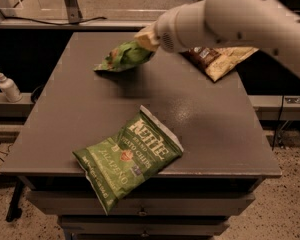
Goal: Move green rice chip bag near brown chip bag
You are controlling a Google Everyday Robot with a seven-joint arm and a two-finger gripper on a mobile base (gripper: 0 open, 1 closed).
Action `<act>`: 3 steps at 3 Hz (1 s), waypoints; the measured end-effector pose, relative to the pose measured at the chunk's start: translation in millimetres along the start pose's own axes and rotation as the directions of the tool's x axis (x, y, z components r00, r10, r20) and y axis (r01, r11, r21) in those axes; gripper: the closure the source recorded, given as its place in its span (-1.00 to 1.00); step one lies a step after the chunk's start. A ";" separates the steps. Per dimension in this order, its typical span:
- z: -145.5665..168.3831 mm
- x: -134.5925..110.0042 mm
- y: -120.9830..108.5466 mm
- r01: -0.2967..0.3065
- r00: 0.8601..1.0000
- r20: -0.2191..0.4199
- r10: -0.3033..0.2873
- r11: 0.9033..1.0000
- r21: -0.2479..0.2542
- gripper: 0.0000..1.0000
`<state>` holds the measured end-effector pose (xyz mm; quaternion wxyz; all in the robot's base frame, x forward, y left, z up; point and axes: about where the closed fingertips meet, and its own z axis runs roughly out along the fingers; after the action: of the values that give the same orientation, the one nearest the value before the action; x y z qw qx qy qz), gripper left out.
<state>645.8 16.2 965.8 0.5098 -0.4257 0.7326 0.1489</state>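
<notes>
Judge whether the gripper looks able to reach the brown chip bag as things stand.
Probably yes. The gripper, holding the green rice chip bag, hangs just left of the brown chip bag, only bare table between. The Kettle bag lies at the front, clear of the path.

dim light; end effector (146, 38) gripping green rice chip bag (124, 57) shadows far tabletop (80, 114).
</notes>
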 end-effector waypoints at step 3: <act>-101.5 38.7 -30.5 0.027 0.986 -0.164 -0.004 0.990 0.138 0.62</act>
<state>601.9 -86.4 982.8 0.4776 -0.4052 0.7774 0.0578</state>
